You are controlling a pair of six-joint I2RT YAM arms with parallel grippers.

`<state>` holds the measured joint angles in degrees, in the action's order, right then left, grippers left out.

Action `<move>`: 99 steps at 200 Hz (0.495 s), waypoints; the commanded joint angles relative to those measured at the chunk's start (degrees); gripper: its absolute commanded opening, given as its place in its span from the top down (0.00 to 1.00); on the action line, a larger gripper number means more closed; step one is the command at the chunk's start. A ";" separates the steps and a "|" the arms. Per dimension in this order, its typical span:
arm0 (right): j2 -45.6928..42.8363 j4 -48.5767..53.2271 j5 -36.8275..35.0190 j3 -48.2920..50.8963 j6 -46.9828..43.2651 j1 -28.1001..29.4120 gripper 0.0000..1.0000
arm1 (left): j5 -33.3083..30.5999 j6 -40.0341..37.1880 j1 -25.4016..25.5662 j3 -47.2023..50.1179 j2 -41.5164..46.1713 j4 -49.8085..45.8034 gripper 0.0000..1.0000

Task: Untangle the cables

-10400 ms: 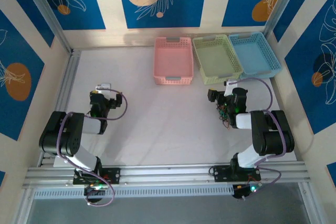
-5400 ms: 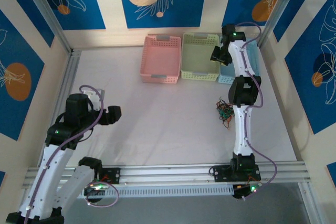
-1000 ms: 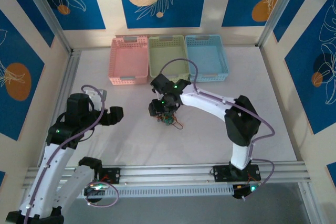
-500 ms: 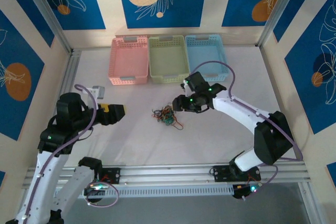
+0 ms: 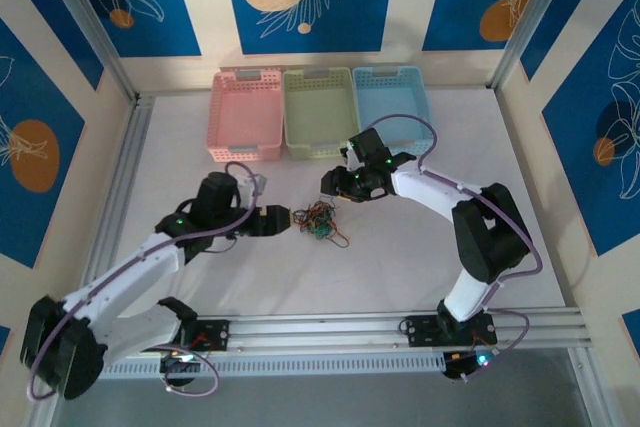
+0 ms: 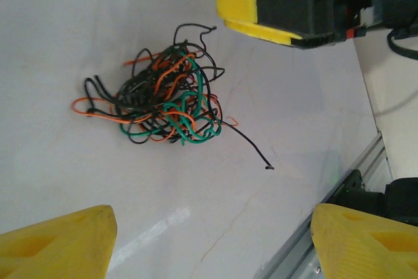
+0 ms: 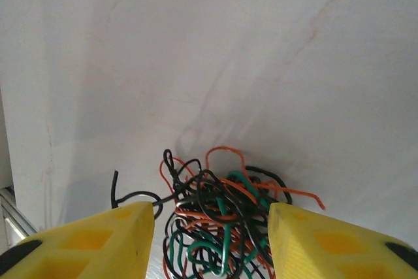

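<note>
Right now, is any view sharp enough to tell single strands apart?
Left wrist: cables sharp, evenly lit, strands separable, one faint bright streak on the table. Right wrist: sharp too, but they are cropped at the bottom edge. Top external: too small to separate strands.

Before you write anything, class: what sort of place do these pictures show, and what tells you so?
Probably a robotics lab test cell: two white-and-black robot arms bolted to an aluminium rail, a white table walled by blue patterned panels, and pink, green and blue plastic sorting baskets.
</note>
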<state>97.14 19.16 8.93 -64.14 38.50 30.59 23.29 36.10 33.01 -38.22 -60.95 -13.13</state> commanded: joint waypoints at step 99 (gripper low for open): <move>4.34 -5.90 -2.49 -0.84 1.21 3.88 0.68 | -8.26 6.00 2.93 1.19 -23.69 26.66 0.35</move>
<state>101.62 15.22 6.63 -64.77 40.45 34.44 17.23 40.71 35.77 -37.69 -83.92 8.51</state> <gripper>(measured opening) 0.347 0.666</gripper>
